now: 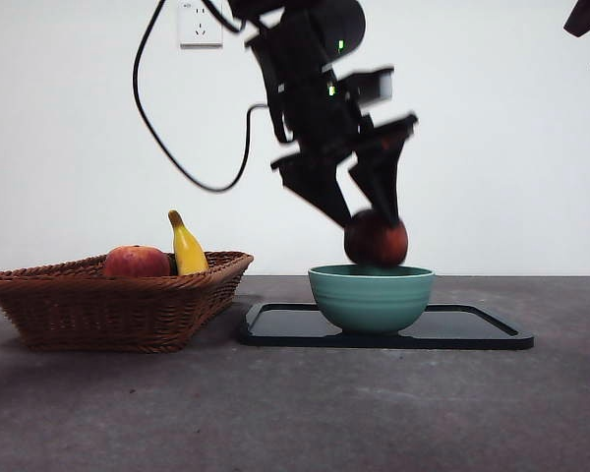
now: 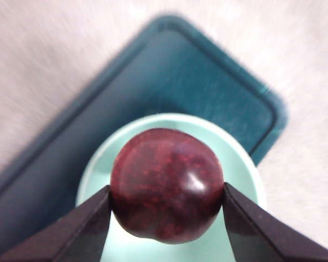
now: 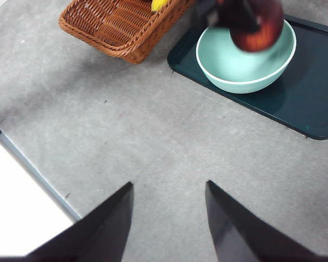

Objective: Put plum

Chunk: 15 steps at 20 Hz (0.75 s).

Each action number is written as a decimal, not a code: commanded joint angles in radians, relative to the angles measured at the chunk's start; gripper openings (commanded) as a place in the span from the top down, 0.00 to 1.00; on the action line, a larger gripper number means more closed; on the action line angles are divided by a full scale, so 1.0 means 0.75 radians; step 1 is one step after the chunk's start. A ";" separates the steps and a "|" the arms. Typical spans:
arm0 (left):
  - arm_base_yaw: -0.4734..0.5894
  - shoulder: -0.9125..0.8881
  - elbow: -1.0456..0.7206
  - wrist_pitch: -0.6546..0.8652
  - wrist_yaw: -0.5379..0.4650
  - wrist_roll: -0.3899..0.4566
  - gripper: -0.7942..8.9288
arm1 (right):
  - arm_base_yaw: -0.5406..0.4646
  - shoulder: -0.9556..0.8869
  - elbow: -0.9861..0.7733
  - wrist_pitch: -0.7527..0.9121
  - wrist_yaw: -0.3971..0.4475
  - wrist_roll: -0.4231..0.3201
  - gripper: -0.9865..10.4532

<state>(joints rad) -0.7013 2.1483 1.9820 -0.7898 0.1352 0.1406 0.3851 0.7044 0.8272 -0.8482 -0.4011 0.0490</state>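
Left gripper (image 1: 374, 224) fingers (image 2: 79, 229) are clamping the round plum (image 2: 167, 184), no long axis showing, just above the green bowl (image 1: 371, 298) on the tray (image 1: 472, 329); right gripper (image 3: 169, 218) is hanging partly open over the table (image 3: 153, 142).

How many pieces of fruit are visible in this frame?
3. The plum is held in the left pincer above the bowl; a red fruit and a banana sit in the basket. More may be hidden inside it.
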 commanded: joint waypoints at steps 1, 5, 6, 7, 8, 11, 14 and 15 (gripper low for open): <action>0.022 0.029 0.165 -0.085 0.004 -0.006 0.67 | 0.007 0.008 0.009 0.013 0.017 -0.013 0.73; 0.093 -0.091 0.248 -0.131 0.005 -0.063 0.67 | 0.007 0.007 0.009 0.012 0.017 -0.013 0.73; 0.117 -0.137 0.248 -0.140 0.005 -0.071 0.67 | 0.007 0.007 0.009 0.013 0.017 -0.015 0.73; 0.140 -0.186 0.248 -0.158 0.005 -0.075 0.67 | 0.007 0.007 0.009 0.014 0.017 -0.017 0.73; 0.168 -0.237 0.248 -0.187 0.005 -0.076 0.67 | 0.007 0.007 0.009 0.014 0.017 -0.019 0.73; 0.247 -0.386 0.248 -0.299 0.005 -0.074 0.67 | 0.007 0.007 0.009 0.030 0.017 -0.032 0.73; 0.333 -0.534 0.247 -0.421 0.005 -0.073 0.67 | 0.007 0.007 0.009 0.052 0.016 -0.032 0.73; 0.362 -0.578 0.247 -0.459 0.005 -0.070 0.67 | 0.007 0.007 0.009 0.057 0.016 -0.032 0.73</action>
<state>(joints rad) -0.4232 1.7096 2.1403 -1.1446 0.1356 0.0902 0.3851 0.7044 0.8272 -0.8185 -0.3897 0.0364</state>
